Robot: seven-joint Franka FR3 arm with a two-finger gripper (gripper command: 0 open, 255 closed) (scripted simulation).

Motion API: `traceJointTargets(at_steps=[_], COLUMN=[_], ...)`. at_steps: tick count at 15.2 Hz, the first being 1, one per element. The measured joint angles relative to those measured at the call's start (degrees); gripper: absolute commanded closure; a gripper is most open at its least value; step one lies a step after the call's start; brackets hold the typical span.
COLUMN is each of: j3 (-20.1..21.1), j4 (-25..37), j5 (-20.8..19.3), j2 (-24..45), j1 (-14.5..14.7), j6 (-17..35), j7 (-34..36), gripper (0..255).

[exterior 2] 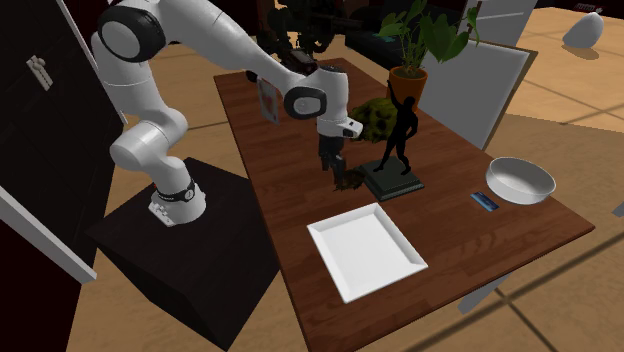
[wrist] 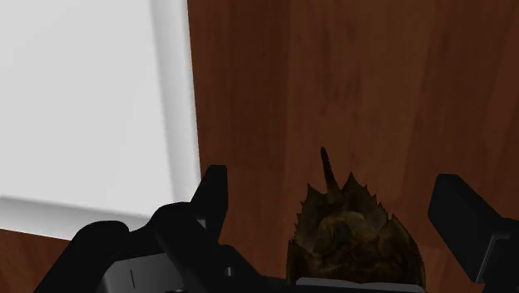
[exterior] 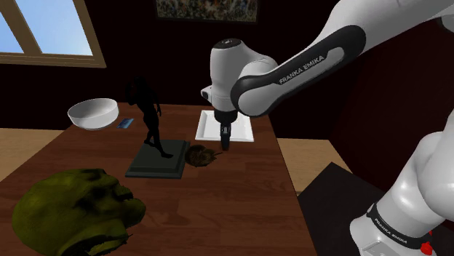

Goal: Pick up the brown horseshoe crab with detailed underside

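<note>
One brown spiny horseshoe crab (wrist: pixel 349 241) sits inside the spread black gripper (wrist: pixel 333 187), untouched. Close by: one dark figurine (exterior: pixel 149 116), one white square tray (wrist: pixel 83 108).

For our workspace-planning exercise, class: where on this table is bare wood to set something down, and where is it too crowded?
Free: the wood between the white tray and the small blue object, and the stretch between the green head and the statuette's dark base. Crowded: around the brown crab, hemmed by base, tray and the open gripper straddling it.
</note>
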Motion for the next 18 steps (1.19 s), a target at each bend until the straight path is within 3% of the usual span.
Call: traceJointTargets(at_steps=[4, 11, 12, 18], j3=[0.5, -0.3, -0.4, -0.5], j4=[3.6, 3.1, 3.1, 3.1], j5=[-4.9, -7.8, -8.0, -8.2], j2=[7.1, 11.1, 11.4, 11.7], j1=[1.9, 2.5, 2.6, 2.7], j6=[2.9, 7.0, 7.3, 7.6], j7=[1.3, 3.3, 3.5, 3.7], gripper=[0, 0, 255, 255])
